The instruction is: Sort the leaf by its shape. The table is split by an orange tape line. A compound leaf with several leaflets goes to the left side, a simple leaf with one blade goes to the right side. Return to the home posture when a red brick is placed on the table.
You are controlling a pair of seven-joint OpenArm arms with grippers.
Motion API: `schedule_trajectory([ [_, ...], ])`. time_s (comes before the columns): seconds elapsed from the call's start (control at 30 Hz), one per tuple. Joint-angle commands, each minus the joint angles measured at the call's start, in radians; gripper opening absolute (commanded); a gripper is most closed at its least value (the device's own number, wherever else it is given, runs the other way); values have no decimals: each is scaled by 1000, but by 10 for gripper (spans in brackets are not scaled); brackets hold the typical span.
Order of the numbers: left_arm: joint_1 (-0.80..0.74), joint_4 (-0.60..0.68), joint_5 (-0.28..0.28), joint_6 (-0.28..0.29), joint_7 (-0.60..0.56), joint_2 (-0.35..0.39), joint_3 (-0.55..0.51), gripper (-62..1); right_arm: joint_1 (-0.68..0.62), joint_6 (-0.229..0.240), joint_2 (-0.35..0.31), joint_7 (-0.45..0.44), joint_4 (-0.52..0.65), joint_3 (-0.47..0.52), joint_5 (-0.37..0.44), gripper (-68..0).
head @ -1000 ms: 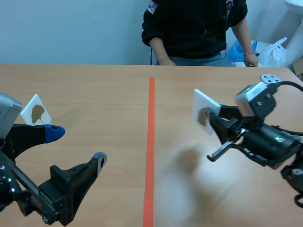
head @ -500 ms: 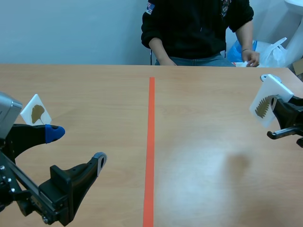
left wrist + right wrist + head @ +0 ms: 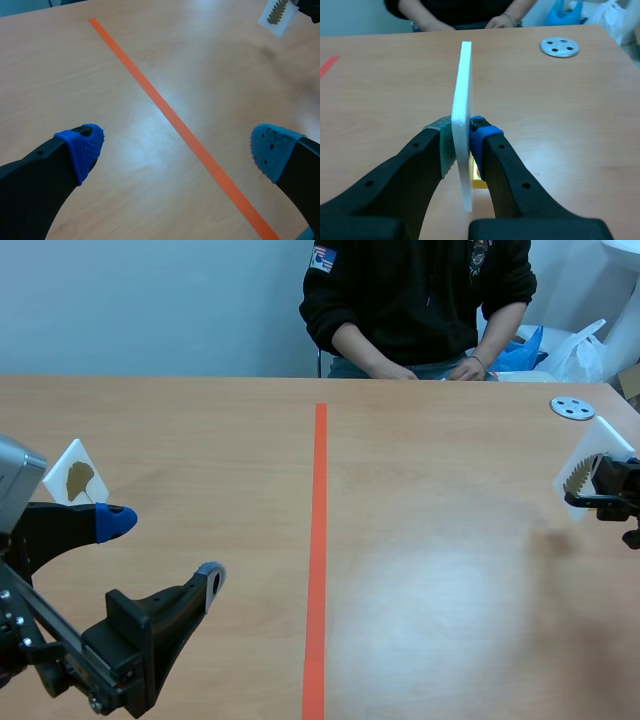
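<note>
My right gripper (image 3: 603,490) is at the table's far right edge, shut on a white card (image 3: 581,473) that bears a toothed, feathery leaf. Seen from its wrist, the card (image 3: 462,150) stands edge-on and upright, pinched between the two fingers (image 3: 490,145) a little above the table. From the left wrist, the same card (image 3: 276,12) shows far ahead, beyond the tape line (image 3: 170,115). A second white card (image 3: 75,476) with a fan-shaped leaf lies at the left, just behind my left gripper (image 3: 160,548). That gripper (image 3: 177,150) is open and holds nothing.
The orange tape line (image 3: 319,540) runs down the middle of the table. A grey disc (image 3: 572,407) lies at the back right, ahead of the right gripper (image 3: 560,47). A person sits across the table with hands (image 3: 470,368) at its far edge.
The right arm has carried its card from right of the line out to the far right edge and lower. The person's hands came to the table edge. The left arm stayed put.
</note>
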State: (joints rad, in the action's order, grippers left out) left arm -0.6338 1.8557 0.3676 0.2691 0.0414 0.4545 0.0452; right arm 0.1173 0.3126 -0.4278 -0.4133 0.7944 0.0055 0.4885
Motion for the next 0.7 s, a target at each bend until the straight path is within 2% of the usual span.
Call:
schedule_trajectory([
  [0.0,3,4,6,3,-14,3,-4,14,44,-14,-2,-16,-15,0,3,-661],
  [0.2,3,4,5,3,-14,3,-4,14,114,-37,24,-42,-134,-1,-69,-661],
  [0.27,3,4,3,3,-14,3,-4,14,118,-39,24,-57,-151,-11,-86,-661],
  [0.4,3,4,3,3,-15,3,-4,14,114,-78,23,-71,-154,-35,-100,-660],
  [0.6,3,4,3,3,-14,3,-4,14,112,-77,23,-76,-154,-45,-99,-545],
  [0.67,3,4,3,3,-14,3,-4,14,112,-77,23,-76,-154,-45,-99,-484],
])
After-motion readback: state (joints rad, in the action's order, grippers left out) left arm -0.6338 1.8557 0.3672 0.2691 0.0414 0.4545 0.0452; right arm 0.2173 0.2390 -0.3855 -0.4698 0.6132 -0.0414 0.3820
